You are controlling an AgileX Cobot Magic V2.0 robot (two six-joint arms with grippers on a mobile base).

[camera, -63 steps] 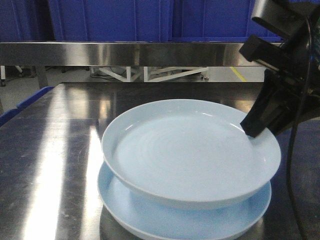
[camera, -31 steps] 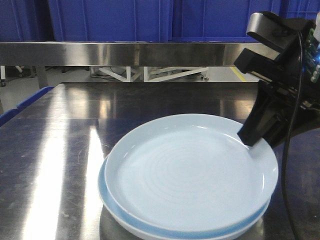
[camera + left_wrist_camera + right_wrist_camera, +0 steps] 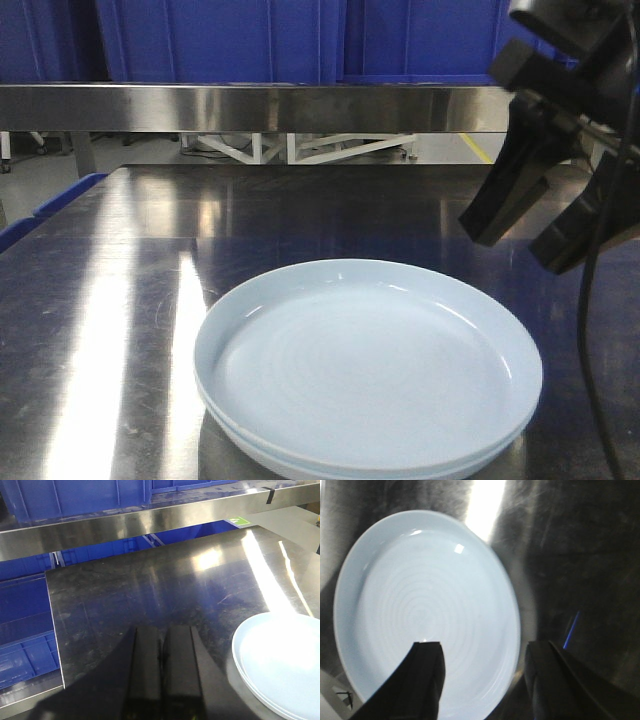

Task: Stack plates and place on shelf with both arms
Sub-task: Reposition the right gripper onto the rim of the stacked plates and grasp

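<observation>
Two pale blue-white plates (image 3: 370,365) sit stacked on a dark, scratched steel tabletop (image 3: 120,300), at its near edge and a little right of centre. The upper plate is nested squarely in the lower one, whose rim shows as a thin line beneath it.

The right gripper (image 3: 518,250) hangs above the stack's far right rim, clear of the plates, with its black fingers spread wide and gripping nothing. Its wrist camera looks down between those fingers onto the upper plate's glossy face.

The left gripper (image 3: 161,630) hovers over bare tabletop to the left of the stack, its two fingers nearly together with only a slit between them.

Beyond the table runs the stainless-steel shelf (image 3: 250,107), its long front rail level across the scene. Blue plastic crates (image 3: 220,40) stand on it; their contents cannot be seen.
</observation>
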